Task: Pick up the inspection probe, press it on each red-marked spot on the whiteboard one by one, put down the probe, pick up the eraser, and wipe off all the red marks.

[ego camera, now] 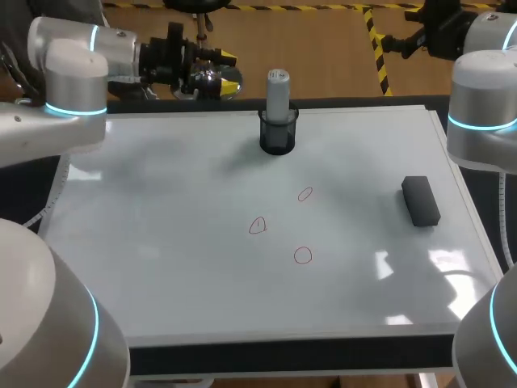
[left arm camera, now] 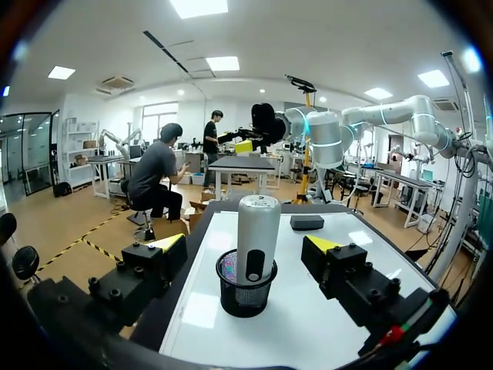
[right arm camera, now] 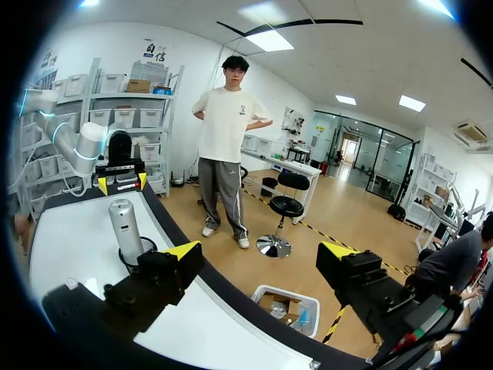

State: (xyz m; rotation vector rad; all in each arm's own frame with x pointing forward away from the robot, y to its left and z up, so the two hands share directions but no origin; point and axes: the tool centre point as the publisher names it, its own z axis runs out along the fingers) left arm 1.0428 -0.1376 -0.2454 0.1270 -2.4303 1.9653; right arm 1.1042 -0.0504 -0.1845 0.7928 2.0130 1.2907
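Left gripper [left arm camera: 246,245]: released, fingers spread wide, nothing held; a silver-grey cylindrical inspection probe [left arm camera: 257,235] stands straight ahead, in line w/ the gap btwn the fingers but clear of both. In the head view this gripper hangs just past the board's far edge, to the left of the probe, fingers pointing sideways toward it.

Right gripper [right arm camera: 262,254]: also released, fingers far apart, empty; it sits off the board past its far right corner. From its wrist view the probe shows ahead, beside one finger and well apart from it.

Probe is upright in a small black mesh cup [ego camera: 278,136] at the middle of the far edge of the flat white whiteboard [ego camera: 161,242]; not picked up.

Three red hand-drawn outline marks sit mid-board, btwn cup and near edge: one closest to the cup [ego camera: 304,194]; one left of it and nearer the front [ego camera: 257,225]; one nearest the front [ego camera: 302,255]. All are apart from each other, unwiped.

Black rectangular eraser block [ego camera: 420,200] lies flat near the board's right edge, well apart from cup and marks; neither gripper is near it.
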